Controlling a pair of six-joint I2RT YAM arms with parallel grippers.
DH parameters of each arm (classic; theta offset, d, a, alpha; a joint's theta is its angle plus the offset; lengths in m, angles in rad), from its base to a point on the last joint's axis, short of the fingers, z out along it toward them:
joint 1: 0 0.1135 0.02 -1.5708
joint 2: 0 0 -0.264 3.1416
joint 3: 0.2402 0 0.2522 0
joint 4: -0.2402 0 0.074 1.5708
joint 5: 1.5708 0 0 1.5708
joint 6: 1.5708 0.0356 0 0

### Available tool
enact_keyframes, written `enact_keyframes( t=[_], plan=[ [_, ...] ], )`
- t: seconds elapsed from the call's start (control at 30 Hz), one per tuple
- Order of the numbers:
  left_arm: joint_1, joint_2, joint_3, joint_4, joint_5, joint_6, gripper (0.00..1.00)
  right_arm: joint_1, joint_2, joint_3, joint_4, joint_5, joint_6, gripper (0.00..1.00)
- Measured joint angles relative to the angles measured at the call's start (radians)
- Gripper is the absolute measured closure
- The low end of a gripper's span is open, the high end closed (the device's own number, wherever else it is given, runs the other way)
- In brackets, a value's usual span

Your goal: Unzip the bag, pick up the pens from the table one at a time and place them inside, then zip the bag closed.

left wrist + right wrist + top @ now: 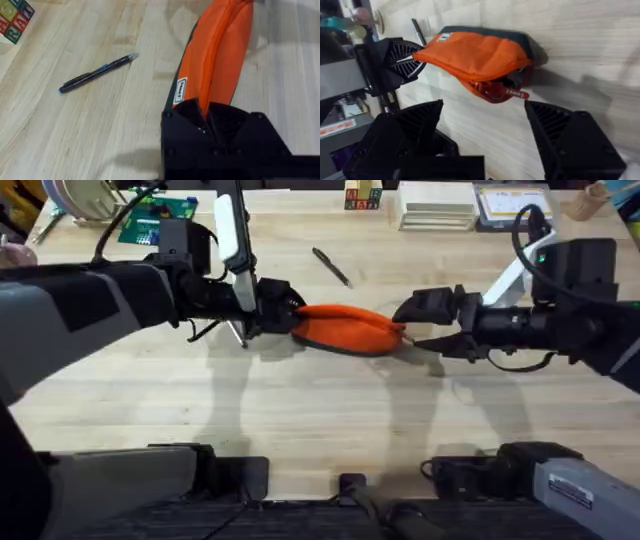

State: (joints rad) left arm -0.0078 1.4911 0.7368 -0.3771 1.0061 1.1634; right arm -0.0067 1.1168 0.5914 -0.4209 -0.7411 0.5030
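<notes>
I see two robot arms meeting at an orange soft fabric pencil pouch [345,328] lying mid-counter.

My left jaws [283,308] are pinched together on the pouch's left end, shown close in the left wrist view [212,60]. My right jaws [412,323] are spread wide at the pouch's right end, where a small red zipper pull [512,93] hangs; I cannot tell whether they touch it. One slim dark stick pen [331,267] lies on the light wooden plank counter [320,420] behind the pouch, well apart from it.
</notes>
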Motion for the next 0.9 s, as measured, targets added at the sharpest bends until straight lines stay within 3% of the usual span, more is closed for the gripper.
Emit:
enact_keyframes(
  t=[0.2, 0.47, 0.9],
  plan=[
    [0.0, 0.0, 0.0, 0.0, 0.0, 0.0, 0.956, 0.0, 0.0, -0.026, 0.071, -0.01, 0.035, 0.005],
    [0.0, 0.0, 0.0, 0.0, 0.0, 0.0, 0.957, 0.004, 0.0, -0.03, 0.038, -0.004, 0.059, 0.004],
    [0.0, 0.0, 0.0, 0.0, 0.0, 0.0, 0.958, 0.035, 0.0, -0.032, 0.038, 0.104, 0.065, 0.004]
  ],
)
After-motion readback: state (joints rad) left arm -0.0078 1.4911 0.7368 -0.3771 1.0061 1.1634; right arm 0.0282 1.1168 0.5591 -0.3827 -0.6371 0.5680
